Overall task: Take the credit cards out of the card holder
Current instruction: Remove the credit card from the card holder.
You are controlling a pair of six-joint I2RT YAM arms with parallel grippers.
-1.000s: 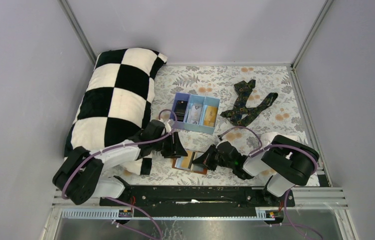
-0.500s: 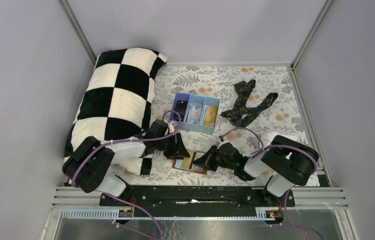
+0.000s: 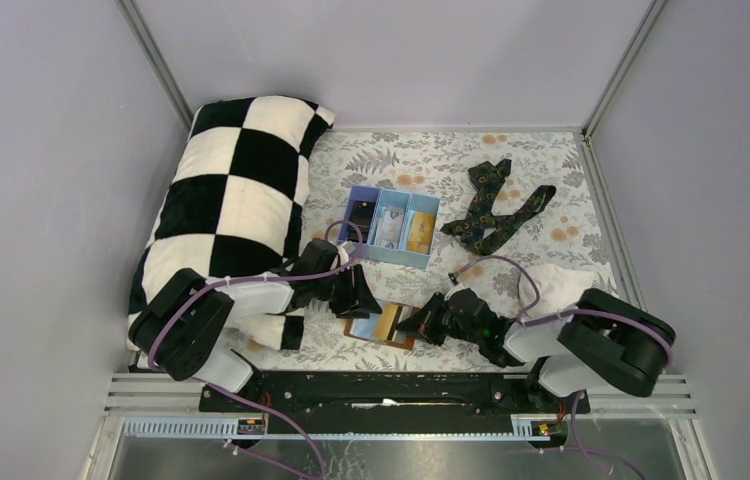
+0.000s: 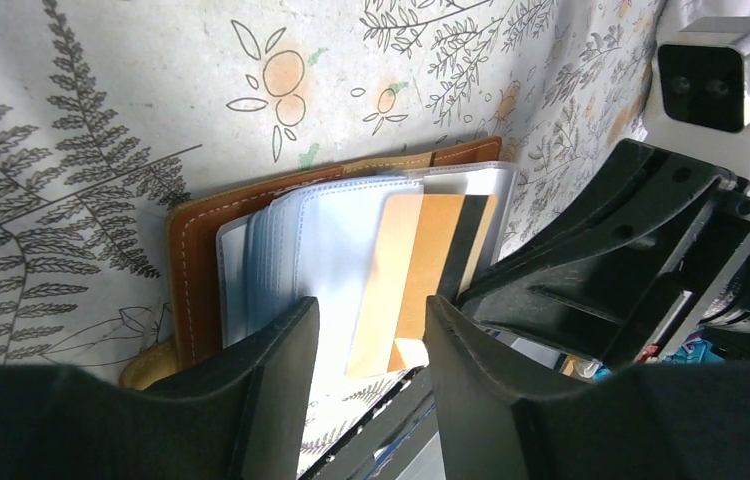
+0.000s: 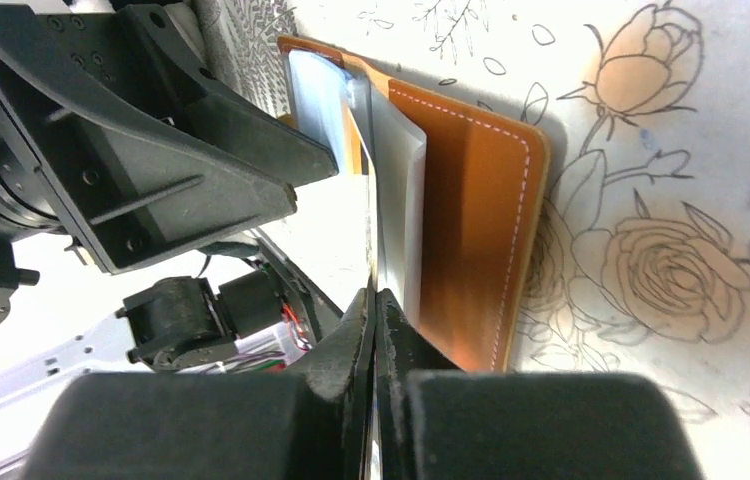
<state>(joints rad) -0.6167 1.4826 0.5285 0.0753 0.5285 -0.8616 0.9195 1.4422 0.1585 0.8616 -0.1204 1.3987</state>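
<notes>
Right arm (image 3: 601,345): elbow had swung right and lower than half a second before. Right gripper (image 3: 413,322) stayed at card holder (image 3: 361,329), jaws clenched on thin sheet (image 5: 381,230) seen edge-on; card or sleeve, could not tell.
Left arm (image 3: 241,298): unchanged. Left gripper (image 4: 371,310) jaws parted over sleeves.
Tray (image 3: 387,258): black card (image 3: 362,213), pale card (image 3: 389,226), gold card (image 3: 417,232), one per compartment.
Card holder lay open on tablecloth (image 3: 511,160) between grippers, holding gold-orange card (image 4: 421,250).

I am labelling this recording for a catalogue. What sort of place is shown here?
Probably a robot test booth dressed like a home: plain grey walls close it in, a metal rail runs along the near edge, and a floral cloth and a checkered pillow cover the floor.
</notes>
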